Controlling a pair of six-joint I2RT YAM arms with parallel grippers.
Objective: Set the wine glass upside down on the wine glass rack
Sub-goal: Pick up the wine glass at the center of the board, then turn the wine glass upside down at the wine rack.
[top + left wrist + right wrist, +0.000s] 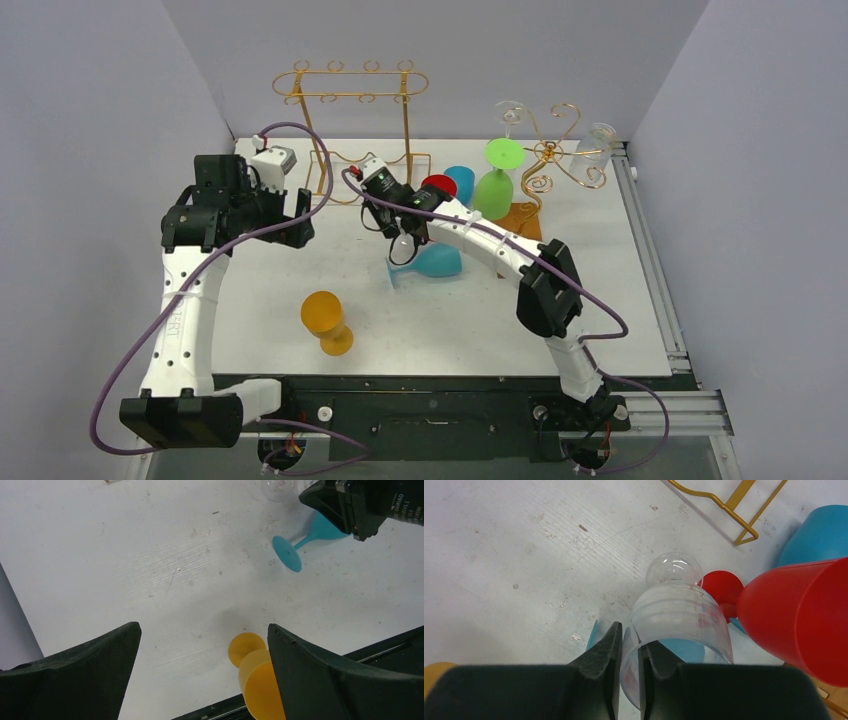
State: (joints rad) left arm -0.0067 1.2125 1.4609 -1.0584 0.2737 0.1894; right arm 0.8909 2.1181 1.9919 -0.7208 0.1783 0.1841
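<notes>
— Near the middle of the tabletop (290, 285), a shade toward twelve o'clock: is that the clear wine glass (679, 620) it's after?

— That's the one. The right claw (629, 640) is clenched on its rim, one finger inside the bowl and one outside, with the thin wall pinched between them. The foot points away from the wrist. Whether the glass rests on the tabletop or is just off it, I can't tell from here.

— And the other arm?

— The left claw (204, 630) hangs released out at nine o'clock, jaws wide, holding nothing.

— So what makes a good job of this lift?

— Straight up first, I'd say. A red glass (794, 615) sits just at the clear one's one o'clock, and a teal glass (435, 262) lies on its side at five o'clock, right by the arm. Any low swing could knock either.

— Rim grips slip, don't they?

— On a smooth wall, likely. I'd go slowly and save the wrist roll until it's clear of the neighbours. Then turn the foot uppermost and carry it to the gold rack (350, 82) at twelve o'clock on the far edge. Feed the stem in so the foot hangs on the rails.

— Not the curled gold stand (555, 150) at two o'clock?

— Could be; I can't tell which is meant.
</notes>
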